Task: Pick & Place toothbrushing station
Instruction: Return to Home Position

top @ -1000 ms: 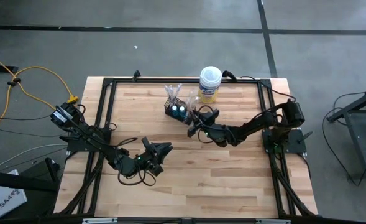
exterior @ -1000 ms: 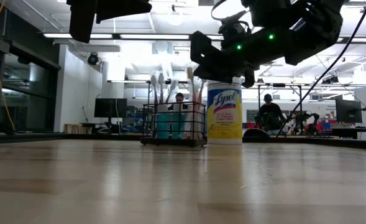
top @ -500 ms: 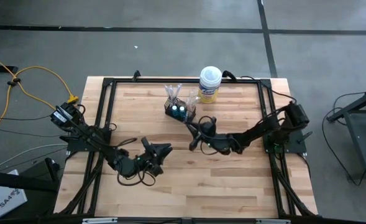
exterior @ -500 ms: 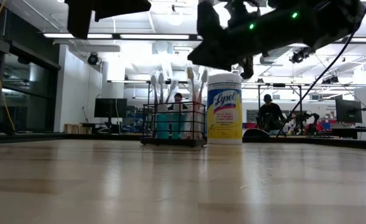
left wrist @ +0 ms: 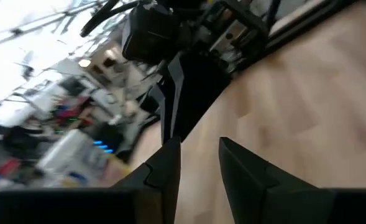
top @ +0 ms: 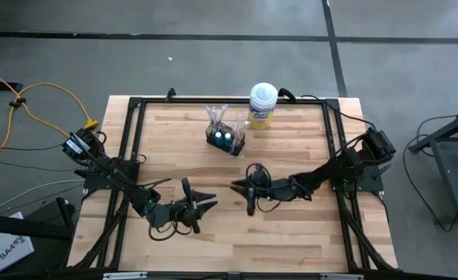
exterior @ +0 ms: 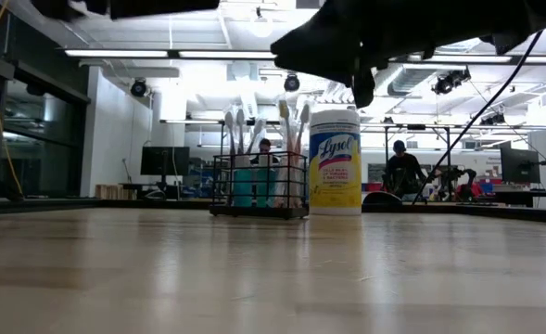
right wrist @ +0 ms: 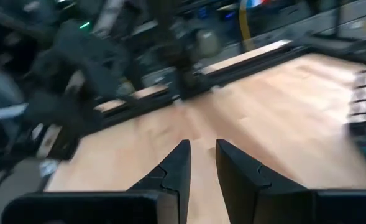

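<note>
Toothbrushes (exterior: 240, 121) all stand upright in the basket (exterior: 259, 211) and none lies on the table (exterior: 273, 278), so the placing looks finished. The step in hand is judged to be the arms' return to rest.

Nearest the front edge, the left gripper (left wrist: 198, 144) hangs over the table's near-left part. Its fingers are a little apart and only bare wood shows through the gap. Slightly farther in and right of the middle, the right gripper (right wrist: 202, 144) hovers over the boards, pointing toward the left one. Its fingers are also narrowly parted and hold nothing. The two grippers are near each other but do not touch, and both are well apart from the basket.

The basket sits toward the far edge, about midway across. The brush heads rise above its rim and the teal tubes (top: 222, 138) are tucked inside. The canister (exterior: 335, 162) stands just beside it on the right, and the high view shows a gap between them. In the room beyond the table a person (exterior: 404, 167) sits at a bench.

The next move needs no grip. Each arm has to fold back toward its own side. Since the grippers face each other at mid-table, they should draw apart instead of crossing. The right arm should also stay clear of the brush heads and the canister.
</note>
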Robot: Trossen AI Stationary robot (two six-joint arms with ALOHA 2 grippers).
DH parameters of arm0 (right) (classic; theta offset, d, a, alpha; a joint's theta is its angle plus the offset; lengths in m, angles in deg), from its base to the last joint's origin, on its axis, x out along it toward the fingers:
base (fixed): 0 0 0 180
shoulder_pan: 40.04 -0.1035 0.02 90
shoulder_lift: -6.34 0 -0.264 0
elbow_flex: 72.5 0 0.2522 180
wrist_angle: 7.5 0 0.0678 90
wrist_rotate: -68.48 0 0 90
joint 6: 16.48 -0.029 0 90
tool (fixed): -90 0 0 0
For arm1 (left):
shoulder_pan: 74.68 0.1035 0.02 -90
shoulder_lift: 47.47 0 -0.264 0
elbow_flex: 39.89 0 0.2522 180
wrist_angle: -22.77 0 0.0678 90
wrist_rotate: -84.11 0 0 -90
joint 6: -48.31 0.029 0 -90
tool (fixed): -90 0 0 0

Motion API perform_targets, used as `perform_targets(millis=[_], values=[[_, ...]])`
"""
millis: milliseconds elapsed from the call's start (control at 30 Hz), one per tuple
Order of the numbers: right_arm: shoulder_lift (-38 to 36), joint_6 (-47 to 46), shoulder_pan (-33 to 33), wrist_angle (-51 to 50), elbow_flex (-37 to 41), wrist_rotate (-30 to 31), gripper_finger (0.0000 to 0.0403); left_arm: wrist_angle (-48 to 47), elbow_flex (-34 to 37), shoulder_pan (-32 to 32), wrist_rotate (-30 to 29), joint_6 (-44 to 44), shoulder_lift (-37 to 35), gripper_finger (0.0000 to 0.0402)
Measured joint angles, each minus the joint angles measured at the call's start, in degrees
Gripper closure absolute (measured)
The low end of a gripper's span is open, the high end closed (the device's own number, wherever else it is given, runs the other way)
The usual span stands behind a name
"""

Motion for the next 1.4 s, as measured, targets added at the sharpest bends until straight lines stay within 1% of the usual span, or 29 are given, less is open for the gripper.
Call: perform_targets(millis=[100, 200, 267, 333, 433, 567, 633, 733, 800, 867, 933, 1000, 1067, 1167, 1233, 1333, 1400], values=[[0.0, 0.0, -1.8, 0.0, 0.0, -2.5, 0.0336, 0.1, 0.0, -0.8, 2.6, -5.5, -0.3, 0.0299], [-0.3, 0.0, -3.8, 0.0, 0.0, -2.8, 0.0336, 0.2, 0.0, -2.2, 2.7, -10.9, -0.3, 0.0299], [-0.3, 0.0, -5.1, 0.0, 0.0, -2.7, 0.0336, 0.2, 0.0, -3.6, 2.3, -12.0, -0.3, 0.0299], [-0.4, 0.0, -6.5, 0.0, 0.0, -2.7, 0.0336, 0.6, 0.0, -4.7, 2.1, -9.4, -0.3, 0.0299], [-0.7, 0.2, -8.5, 0.1, 0.0, -2.7, 0.0336, 2.9, 0.0, -6.5, -1.5, -9.2, -0.3, 0.0299], [-0.7, 1.2, -10.4, 0.4, 0.0, -2.5, 0.0336, 2.6, 0.0, -6.9, -6.0, -9.3, -0.3, 0.0299], [-0.7, 0.5, -11.3, 0.4, 0.0, -2.4, 0.0336, 2.7, 0.0, -7.3, -6.3, -13.9, -0.3, 0.0299], [-0.7, -2.7, -12.4, 0.4, 0.0, -3.0, 0.0336, 2.6, 0.0, -6.8, -3.5, -19.8, -0.8, 0.0299], [-0.7, -3.9, -12.9, 0.4, 0.0, -5.6, 0.0336, 2.8, 0.0, -6.2, -0.1, -21.2, -1.4, 0.0299], [-1.2, -4.8, -13.0, 0.1, 0.0, -9.8, 0.0336, 2.6, 0.0, -5.2, 5.1, -21.2, -2.1, 0.0299], [-2.1, -6.1, -12.7, 0.5, 0.0, -15.8, 0.0336, 2.4, 0.0, -3.8, 9.9, -21.8, -3.3, 0.0299], [-2.8, -6.3, -12.1, 0.4, 0.0, -20.9, 0.0336, -0.1, 0.0, -2.3, 14.1, -23.6, -4.9, 0.0299], [-3.9, -5.6, -12.0, 0.0, 0.0, -23.6, 0.0336, -3.8, 0.0, -0.6, 17.5, -26.2, -6.1, 0.0299], [-6.3, -4.1, -11.7, -1.8, 0.0, -24.4, 0.0336, -8.9, 0.0, 1.3, 19.7, -28.2, -8.4, 0.0299], [-7.6, -3.3, -11.7, -5.3, 0.0, -23.2, 0.0336, -11.3, 0.0, 1.8, 19.9, -28.1, -9.9, 0.0299], [-10.3, -2.4, -11.6, -10.2, 0.0, -19.2, 0.0336, -14.9, 0.0, 1.9, 18.0, -27.4, -12.1, 0.0299], [-11.9, -2.3, -11.6, -13.8, 0.0, -17.2, 0.0336, -17.7, 0.0, 1.8, 15.2, -27.4, -13.8, 0.0299]])
